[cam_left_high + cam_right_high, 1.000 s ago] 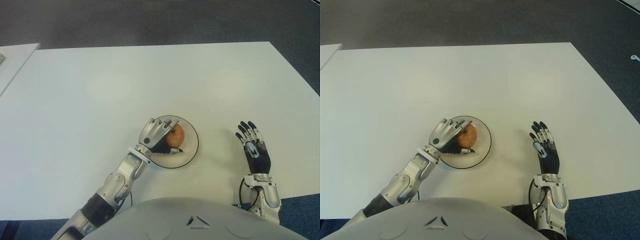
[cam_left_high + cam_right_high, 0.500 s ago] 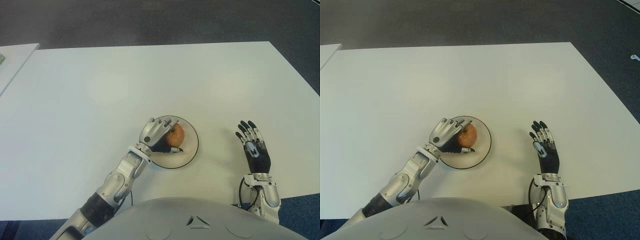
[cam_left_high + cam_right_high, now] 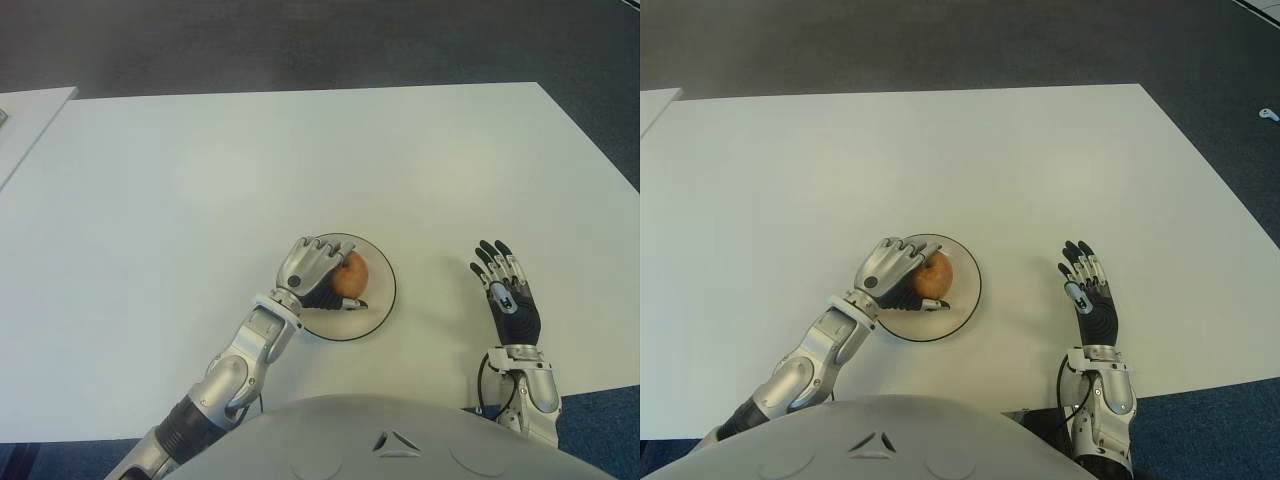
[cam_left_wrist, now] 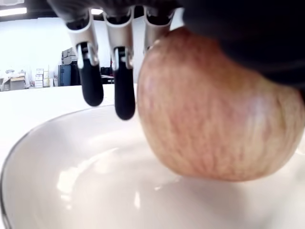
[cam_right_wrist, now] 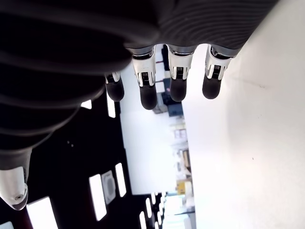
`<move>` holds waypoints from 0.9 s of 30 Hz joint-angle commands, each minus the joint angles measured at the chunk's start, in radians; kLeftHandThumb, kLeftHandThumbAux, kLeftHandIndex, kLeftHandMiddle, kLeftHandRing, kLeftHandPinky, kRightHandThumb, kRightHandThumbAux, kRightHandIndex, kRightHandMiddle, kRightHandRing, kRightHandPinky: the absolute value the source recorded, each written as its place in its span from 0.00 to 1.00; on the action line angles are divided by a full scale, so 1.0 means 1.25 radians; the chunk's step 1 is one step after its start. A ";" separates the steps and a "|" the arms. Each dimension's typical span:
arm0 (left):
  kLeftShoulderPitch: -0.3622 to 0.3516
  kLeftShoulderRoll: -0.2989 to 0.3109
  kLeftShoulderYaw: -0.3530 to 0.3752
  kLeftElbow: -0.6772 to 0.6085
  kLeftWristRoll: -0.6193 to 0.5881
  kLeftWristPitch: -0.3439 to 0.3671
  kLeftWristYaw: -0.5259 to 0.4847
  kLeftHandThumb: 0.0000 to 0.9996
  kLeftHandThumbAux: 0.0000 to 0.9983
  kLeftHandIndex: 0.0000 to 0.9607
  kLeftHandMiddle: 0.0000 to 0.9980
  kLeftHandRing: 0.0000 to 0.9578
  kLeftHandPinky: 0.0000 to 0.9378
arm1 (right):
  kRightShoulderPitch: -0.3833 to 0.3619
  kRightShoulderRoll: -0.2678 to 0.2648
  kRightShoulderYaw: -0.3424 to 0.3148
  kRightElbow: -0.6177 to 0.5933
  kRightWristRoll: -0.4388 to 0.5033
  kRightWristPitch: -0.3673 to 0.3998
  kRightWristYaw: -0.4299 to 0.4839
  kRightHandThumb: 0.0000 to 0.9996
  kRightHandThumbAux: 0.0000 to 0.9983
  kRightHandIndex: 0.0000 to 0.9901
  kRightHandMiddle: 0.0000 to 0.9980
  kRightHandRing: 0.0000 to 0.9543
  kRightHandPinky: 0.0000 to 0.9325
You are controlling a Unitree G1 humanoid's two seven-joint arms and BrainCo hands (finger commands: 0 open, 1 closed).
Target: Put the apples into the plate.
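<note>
Apple: one reddish apple (image 3: pixel 349 277) sits inside my plate (image 3: pixel 378 304), its underside touching the plate's floor in the left wrist view.
Plate: a round white plate with a dark rim, on the white surface (image 3: pixel 200 170) near its front edge, just in front of my body.
Left hand: my left hand (image 3: pixel 312 270) reaches over the plate's left rim and is curled over the apple; the palm presses its top and side, and my fingers (image 4: pixel 90 86) hang down past it with their dark tips just above the plate floor. I have hold of the apple.
Right hand: my right hand (image 3: pixel 508 295) shows to the right of the plate, well apart from it, palm facing in toward the plate, fingers straight and spread, with nothing in it.
</note>
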 commanded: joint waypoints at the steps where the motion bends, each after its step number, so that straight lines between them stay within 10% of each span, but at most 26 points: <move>1: -0.002 0.005 -0.002 -0.030 0.038 0.004 -0.046 0.06 0.28 0.03 0.01 0.00 0.00 | 0.012 0.011 0.008 0.047 0.004 0.061 -0.004 0.16 0.51 0.03 0.14 0.07 0.00; 27: 0.013 -0.014 0.015 -0.093 0.070 -0.009 -0.127 0.03 0.22 0.00 0.00 0.00 0.00 | 0.000 0.015 0.008 0.067 -0.001 0.046 0.002 0.17 0.51 0.03 0.13 0.06 0.00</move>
